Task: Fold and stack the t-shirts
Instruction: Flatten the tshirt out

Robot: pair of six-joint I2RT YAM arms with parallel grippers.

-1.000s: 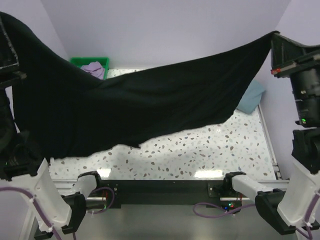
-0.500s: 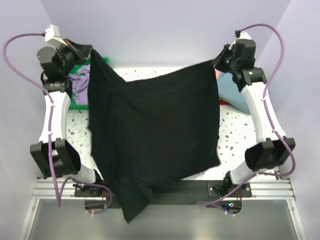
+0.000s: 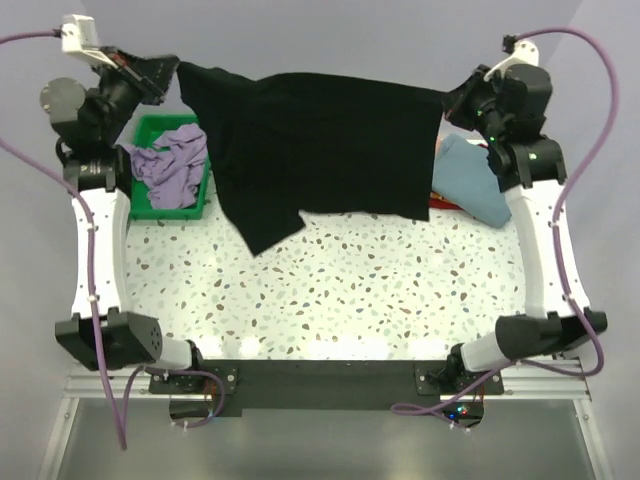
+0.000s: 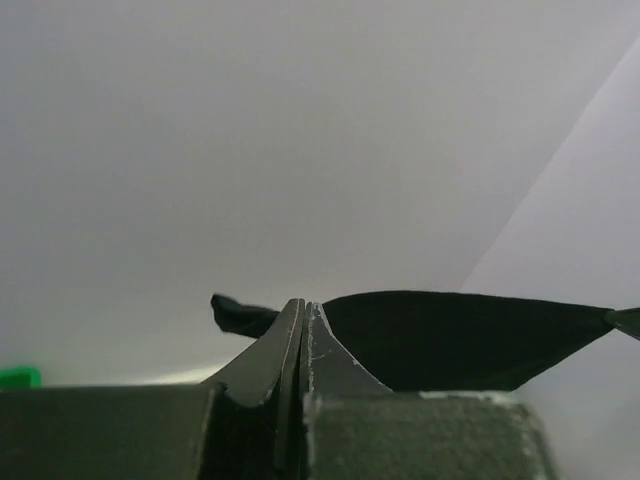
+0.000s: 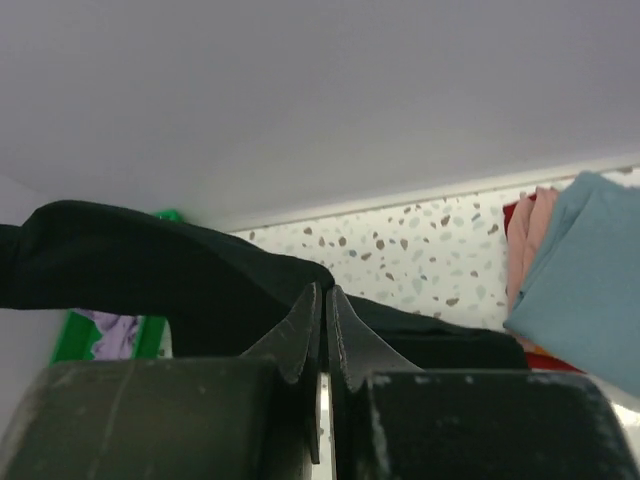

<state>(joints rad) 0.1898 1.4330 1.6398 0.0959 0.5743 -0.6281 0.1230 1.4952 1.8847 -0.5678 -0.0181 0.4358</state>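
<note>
**Black tee strung between both claws at the back of the surface**

Top view: the left claw (image 3: 168,72) and right claw (image 3: 450,102) are both raised at the far end, each pinched tight on a top corner of the black tee (image 3: 320,140). The tee is stretched wide between them. It hangs in front of the back wall (image 3: 320,35), w/ one sleeve drooping lowest at lower left. The lavender tee (image 3: 168,165) sits crumpled in the green tray (image 3: 165,212) at far left. The teal tee (image 3: 478,182) lies folded at far right, w/ a dark red tee (image 3: 441,203) edge peeking out under it. The speckled surface (image 3: 380,290) is in the fgd.

Left wrist: claw (image 4: 303,318) fingers are pressed together. Black tee (image 4: 450,340) runs off to the right from the tips.

Right wrist: claw (image 5: 325,305) fingers are together, w/ black tee (image 5: 150,270) cloth clamped at the tips and trailing left. The teal tee (image 5: 585,280) lies on top of a pink tee (image 5: 527,240) and a dark red tee (image 5: 511,214). Lavender tee (image 5: 118,335) and tray (image 5: 68,338) are at lower left.
</note>
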